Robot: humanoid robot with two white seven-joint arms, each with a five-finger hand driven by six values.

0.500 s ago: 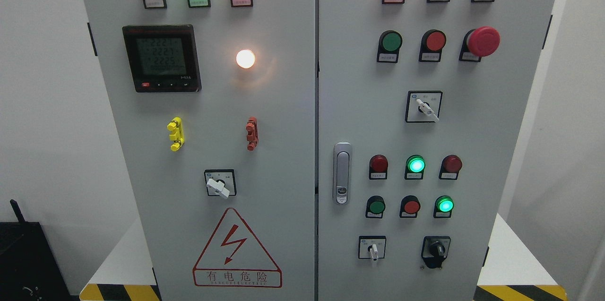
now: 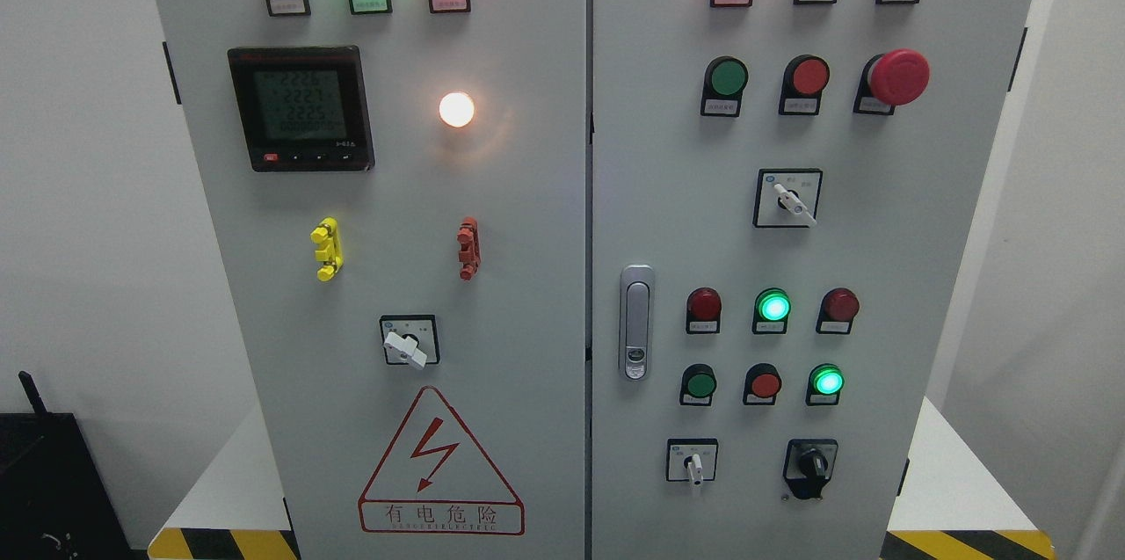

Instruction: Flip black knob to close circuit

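We judge the task not yet begun. The black knob sits at the lower right of the cabinet's right door, below the lit green lamp and right of a small white switch. Its handle appears to point about straight up, though it is too dark to read the position marks. Nothing touches it.

Neither of our hands shows in the head view, so we cannot tell whether their fingers are apart or together. Everything is left to do: bring a hand up to the knob, grip it, turn it.

Against the earlier frame we find almost no change. The lamps are lit as before, the two other white selectors lie at the same slant, and the view has not shifted. Only the top line of digits on the meter seems to read differently, and it is too blurred to be sure.
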